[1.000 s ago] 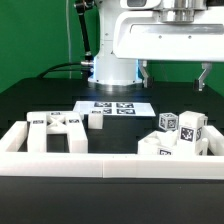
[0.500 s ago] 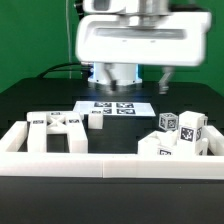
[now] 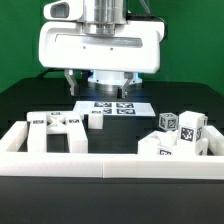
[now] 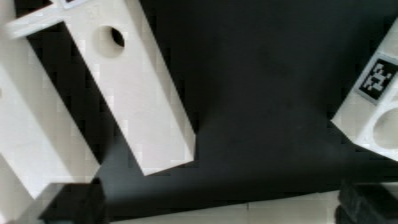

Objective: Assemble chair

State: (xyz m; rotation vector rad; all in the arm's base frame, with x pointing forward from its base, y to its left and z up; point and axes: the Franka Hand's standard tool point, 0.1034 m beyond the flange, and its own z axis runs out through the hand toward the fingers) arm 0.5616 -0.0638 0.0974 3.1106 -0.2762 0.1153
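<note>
The chair lies in loose white tagged pieces on the black table. A frame-like piece with bars is at the exterior view's left, a small block sits near the middle, and several blocky pieces are piled at the right. My gripper hangs open and empty above the front of the table, well over the parts. In the wrist view a bar with a round hole lies beside another bar, a tagged piece shows at the edge, and the gripper touches none of them.
The marker board lies flat behind the small block. A long low white border rail runs along the front, with raised ends at both sides. The robot base stands at the back.
The gripper has swept from the exterior view's right to the left-middle, staying high, open and empty. The parts have not moved.
</note>
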